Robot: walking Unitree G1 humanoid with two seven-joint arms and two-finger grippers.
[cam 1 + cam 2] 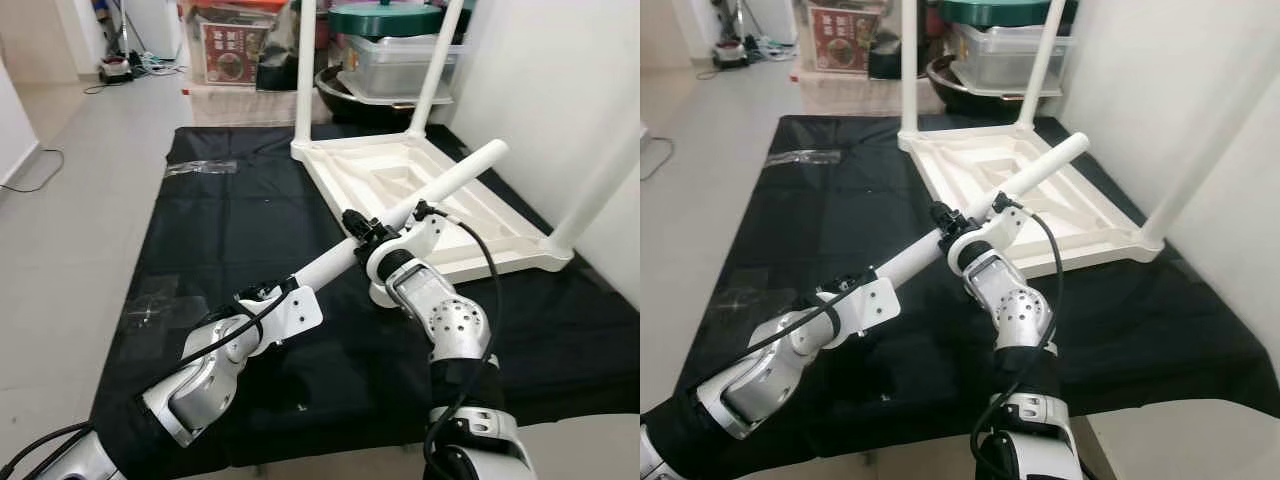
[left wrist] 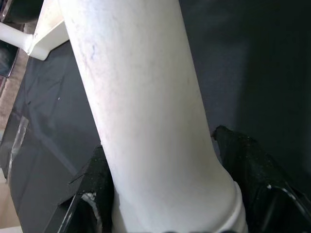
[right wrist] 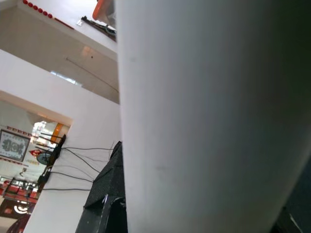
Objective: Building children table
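Both grippers hold one white leg [image 1: 400,215] in the air above the black mat [image 1: 200,260]: the left gripper [image 1: 290,295] clamps its lower end, the right gripper [image 1: 372,237] its middle. The upturned tabletop [image 1: 400,180] lies just beyond. If the two arms pull unevenly, the leg may twist, slip, or miss its empty corner socket.

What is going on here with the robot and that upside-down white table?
The robot is putting together a small white table, which lies upside down on a black mat. Three legs already stand up from its corners. Both arms hold the loose leg slanted above the mat: the left pincer grips its lower end, the right pincer clamps it near the middle. The free upper end points over the tabletop's underside; the leg is not yet attached.
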